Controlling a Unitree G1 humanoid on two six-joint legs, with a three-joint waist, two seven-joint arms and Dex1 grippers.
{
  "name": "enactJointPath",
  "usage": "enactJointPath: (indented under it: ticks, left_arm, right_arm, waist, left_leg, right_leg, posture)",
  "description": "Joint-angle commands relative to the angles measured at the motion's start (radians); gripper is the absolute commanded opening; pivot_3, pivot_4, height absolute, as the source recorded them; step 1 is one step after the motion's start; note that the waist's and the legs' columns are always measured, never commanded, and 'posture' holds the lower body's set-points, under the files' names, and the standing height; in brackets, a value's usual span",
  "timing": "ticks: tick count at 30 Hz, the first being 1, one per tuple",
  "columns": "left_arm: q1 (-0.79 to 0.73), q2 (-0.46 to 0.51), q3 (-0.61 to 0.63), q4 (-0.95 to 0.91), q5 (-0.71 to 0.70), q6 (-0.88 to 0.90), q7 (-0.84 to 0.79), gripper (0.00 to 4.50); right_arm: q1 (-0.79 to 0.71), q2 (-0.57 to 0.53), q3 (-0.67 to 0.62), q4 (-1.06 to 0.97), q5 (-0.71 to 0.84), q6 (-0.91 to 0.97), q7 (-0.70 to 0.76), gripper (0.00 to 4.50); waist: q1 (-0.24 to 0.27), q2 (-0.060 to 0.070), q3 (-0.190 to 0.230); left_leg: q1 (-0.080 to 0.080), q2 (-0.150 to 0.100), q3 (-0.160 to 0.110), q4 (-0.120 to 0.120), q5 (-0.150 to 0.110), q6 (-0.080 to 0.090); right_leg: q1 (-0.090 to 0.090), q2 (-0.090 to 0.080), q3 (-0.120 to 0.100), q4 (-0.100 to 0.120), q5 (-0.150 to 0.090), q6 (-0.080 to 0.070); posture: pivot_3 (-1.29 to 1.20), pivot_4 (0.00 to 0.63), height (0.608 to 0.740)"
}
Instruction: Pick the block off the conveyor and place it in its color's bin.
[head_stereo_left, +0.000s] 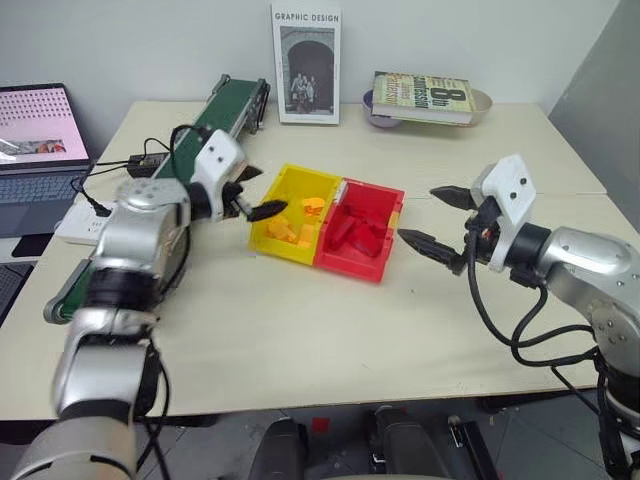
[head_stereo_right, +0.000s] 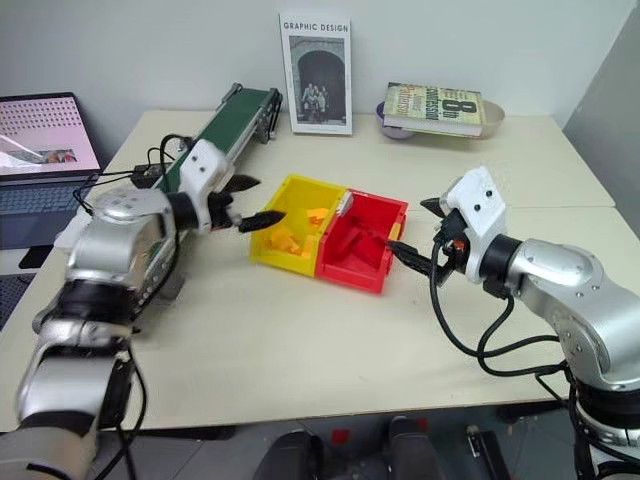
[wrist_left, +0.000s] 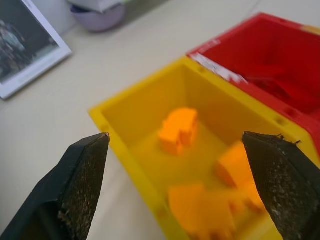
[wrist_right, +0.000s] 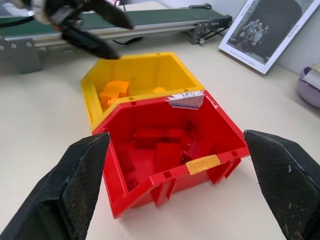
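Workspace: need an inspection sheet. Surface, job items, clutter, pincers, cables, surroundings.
Surface: beige table, bare in front.
Job's things: yellow bin holds orange blocks, joined to red bin; conveyor at the table's left.
Clutter: photo book upright, paperback on a bowl.
Grippers: left pincer open at the yellow bin's rim, empty; right pincer open beside the red bin, empty.
Cables: black leads by the conveyor.
Surroundings: laptop, wall.

Pale wall, cream surface, desk clutter.
Cream rectangular wooden surface (head_stereo_left: 300, 330) against plain white wall (head_stereo_left: 150, 40); open laptop (head_stereo_left: 35, 150) far left, upright "Graphic Design" book (head_stereo_left: 306, 62), second book on lavender bowl (head_stereo_left: 425, 98).
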Motion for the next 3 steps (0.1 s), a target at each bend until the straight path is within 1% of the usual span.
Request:
enactJointPath:
  ticks: [1,3]
  left_arm:
    - [0.073,0.074,0.057,-0.231,-0.067,0.102,-0.037,4.41]
    - [0.101,0.09,0.069,-0.275,-0.07,0.129,-0.018,4.41]
  right_arm:
    - [-0.043,-0.015,0.013,0.069,-0.004,-0.089,0.106,4.5]
    - [-0.053,-0.017,0.025,0.106,-0.011,-0.117,0.14,4.5]
  waist:
    - [0.003,0.0,0.0]
    - [0.007,0.0,0.0]
  left_leg:
    - [0.0,0.0,0.0,0.0,0.0,0.0]
    - [0.0,-0.001,0.0,0.001,0.0,0.0]
  right_leg:
    - [0.0,0.0,0.0,0.0,0.0,0.0]
    - [0.001,-0.001,-0.001,-0.001,0.0,0.0]
  posture:
    - [0.0,0.15,0.74]
    - [0.0,0.15,0.74]
